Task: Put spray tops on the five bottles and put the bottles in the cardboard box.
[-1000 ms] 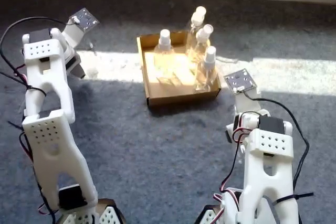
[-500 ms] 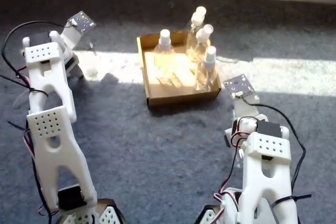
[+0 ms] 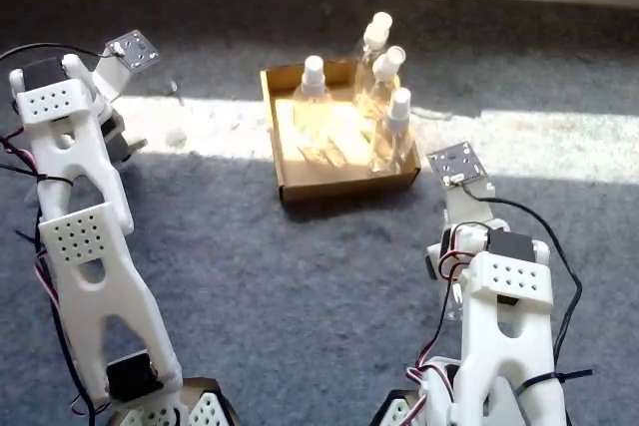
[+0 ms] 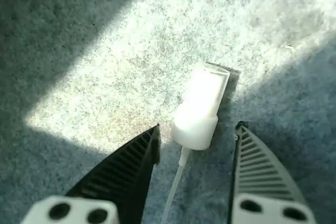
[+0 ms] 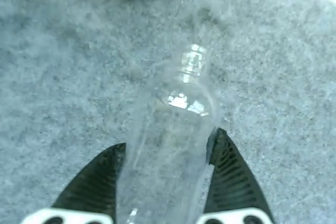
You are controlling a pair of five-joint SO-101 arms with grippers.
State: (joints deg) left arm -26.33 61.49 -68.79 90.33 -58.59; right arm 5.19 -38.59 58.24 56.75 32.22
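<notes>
The left gripper (image 4: 197,126), spread wide, straddles a white spray top (image 4: 202,106) lying on the carpet (image 4: 79,51); the right gripper (image 5: 169,139) pinches an open-necked clear bottle (image 5: 178,108).

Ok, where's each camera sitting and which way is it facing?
High view: fixed overhead, looking down at the cardboard box; both arms show.
Left wrist view: on the left wrist, looking down at the spray top; open left gripper shows.
Right wrist view: on the right wrist, facing the carpet; right gripper holds the uncapped bottle.
Shared: high and left wrist views both catch the sunlit strip.
</notes>
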